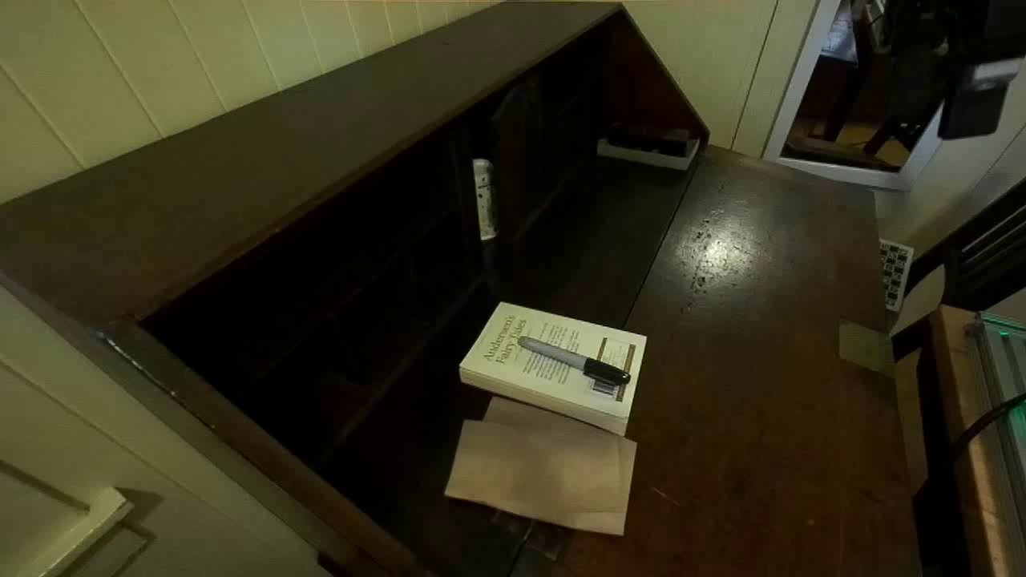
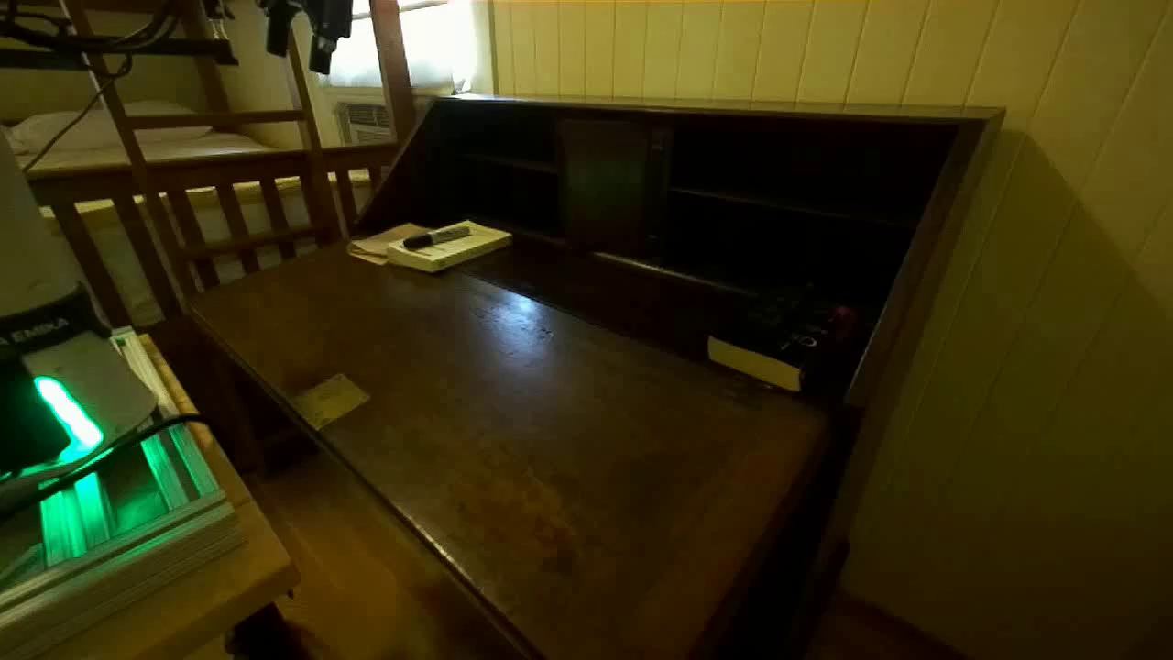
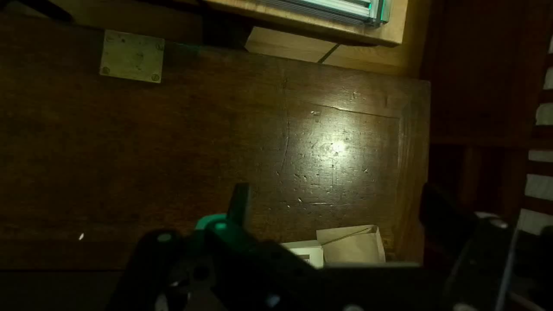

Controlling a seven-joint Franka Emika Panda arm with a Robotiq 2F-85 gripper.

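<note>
Book [image 3: 313, 252] mostly out of sight behind the blurred tool [image 3: 335, 194], wrist view

In an exterior view, saw cream plank walls [image 2: 733, 55] behind a dark slant-sided desk [image 2: 476, 431]; at far left, noticed a bright window [image 2: 440, 46] beyond a wooden bed [image 2: 220, 168]. Found dim light, pale glare [image 2: 520, 308] on the desk, wooden floor [image 2: 367, 577] at near left.

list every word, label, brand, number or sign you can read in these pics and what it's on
"Andersen's Fairy Tales": pale book, in an exterior view.
"EMIKA": robot arm, in an exterior view; what precedes it is cut off by the picture's edge.
Too small to read: finer print on the pale book.
Too blurred: lettering on the dark book, marks on the white cylinder.
Wrist view: none readable.
</note>
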